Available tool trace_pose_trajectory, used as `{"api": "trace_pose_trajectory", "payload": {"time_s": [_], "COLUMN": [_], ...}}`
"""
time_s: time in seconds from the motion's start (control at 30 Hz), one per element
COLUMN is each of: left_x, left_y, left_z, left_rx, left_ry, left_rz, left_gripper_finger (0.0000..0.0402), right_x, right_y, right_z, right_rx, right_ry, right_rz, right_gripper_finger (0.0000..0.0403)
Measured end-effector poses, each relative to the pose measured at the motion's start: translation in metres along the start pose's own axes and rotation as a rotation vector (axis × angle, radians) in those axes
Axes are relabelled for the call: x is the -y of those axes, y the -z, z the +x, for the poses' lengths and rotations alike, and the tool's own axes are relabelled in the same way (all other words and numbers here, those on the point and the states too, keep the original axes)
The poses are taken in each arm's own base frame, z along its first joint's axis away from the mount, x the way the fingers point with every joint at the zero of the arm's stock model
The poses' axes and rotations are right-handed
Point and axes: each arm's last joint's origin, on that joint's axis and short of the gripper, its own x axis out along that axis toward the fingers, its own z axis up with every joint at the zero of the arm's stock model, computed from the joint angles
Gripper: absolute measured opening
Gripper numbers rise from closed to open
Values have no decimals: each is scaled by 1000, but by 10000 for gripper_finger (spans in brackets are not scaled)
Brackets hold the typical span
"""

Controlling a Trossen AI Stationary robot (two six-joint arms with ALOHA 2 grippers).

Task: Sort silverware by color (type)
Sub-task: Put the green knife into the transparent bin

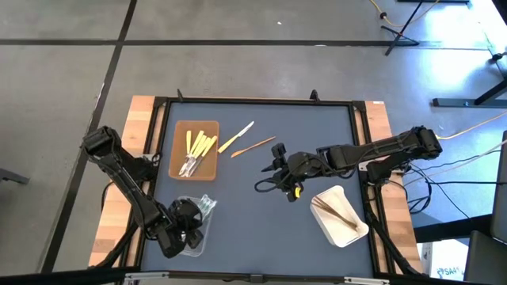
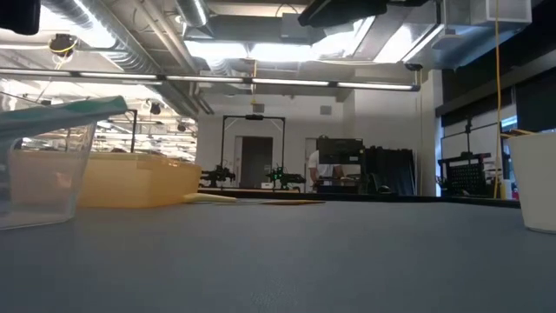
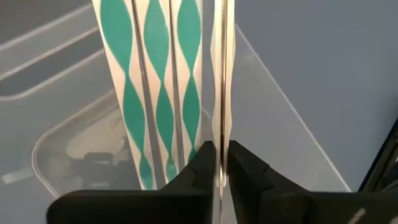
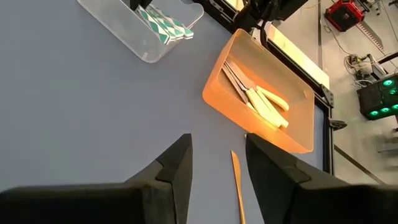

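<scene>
Left gripper (image 3: 217, 163) pinches one flat green-and-white patterned utensil (image 3: 222, 74) over the clear tray (image 1: 192, 231); right gripper (image 4: 216, 163) spread above one thin wooden utensil (image 4: 237, 183); five yellow-handled utensils (image 1: 200, 148) lie in the brown tray (image 1: 181, 170).

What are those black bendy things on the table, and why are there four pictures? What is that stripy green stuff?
The black bendy things are two robot arms, each ending in a two-finger pincher. One picture looks down from above, one peeks across the table, and two come from cameras on the arms' wrists. The robot is sorting little forks and knives. The left gripper is pinched shut on a thin utensil over the clear tray; the stripy green pieces are next to it in that tray. The right gripper is open, holding nothing, above a wooden utensil. Yellow utensils lie in the brown tray, wooden ones in the white tray.
</scene>
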Motion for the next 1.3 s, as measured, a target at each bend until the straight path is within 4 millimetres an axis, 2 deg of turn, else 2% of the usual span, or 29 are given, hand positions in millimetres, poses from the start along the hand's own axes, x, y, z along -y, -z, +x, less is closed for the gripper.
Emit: {"api": "trace_pose_trajectory", "payload": {"time_s": [0.27,0.6,1.0,1.3], "left_x": [0,0,0,0], "left_y": [0,0,0,0], "left_z": [0,0,0,0], "left_rx": [-18,-20,-21,-21], "left_ry": [-1,-1,1,0], "left_rz": [0,-2,-3,-3], "left_gripper_finger": [55,79,154,161], "right_x": [0,0,0,0], "right_y": [0,-1,0,0], "right_z": [0,0,0,0], "right_rx": [5,7,6,5], "right_ry": [3,0,1,3], "right_rz": [1,1,1,1], "right_gripper_finger": [138,138,138,138]}}
